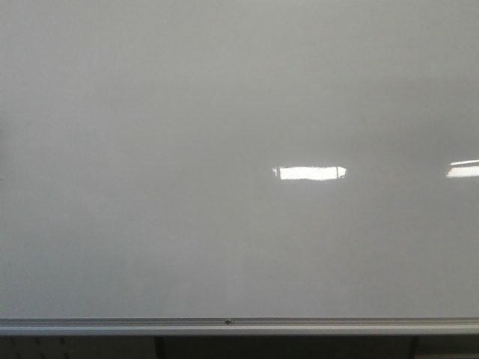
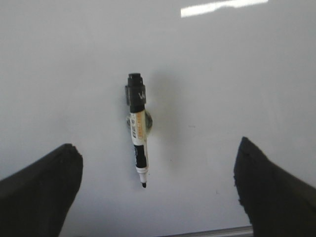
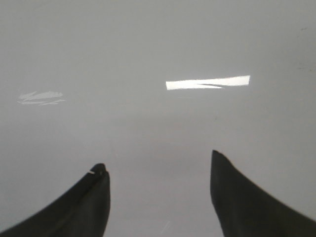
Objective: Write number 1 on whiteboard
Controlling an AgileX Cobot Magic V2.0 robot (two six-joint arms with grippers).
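Both grippers, left (image 2: pixel 158 190) and right (image 3: pixel 160 190), gape empty before the whiteboard (image 1: pixel 150 149), a marker (image 2: pixel 138 128) clinging uncapped at twelve o'clock of the left fingers (image 2: pixel 42 190).

Your left black two-finger gripper (image 2: pixel 157 190) is spread wide, holding nothing; your right black two-finger gripper (image 3: pixel 160 192) is likewise spread, holding nothing.

Setting: office, classroom or lab wall — cannot tell which. Evidence: large glossy whiteboard (image 1: pixel 150 149) filling the front view, silver metal rail (image 1: pixel 224 326) along its lower edge; bright rectangular reflections of ceiling strip lights (image 1: pixel 309 173) on the surface; a black-capped dry-erase marker (image 2: pixel 138 129) resting against the board — standard writing-room fittings.
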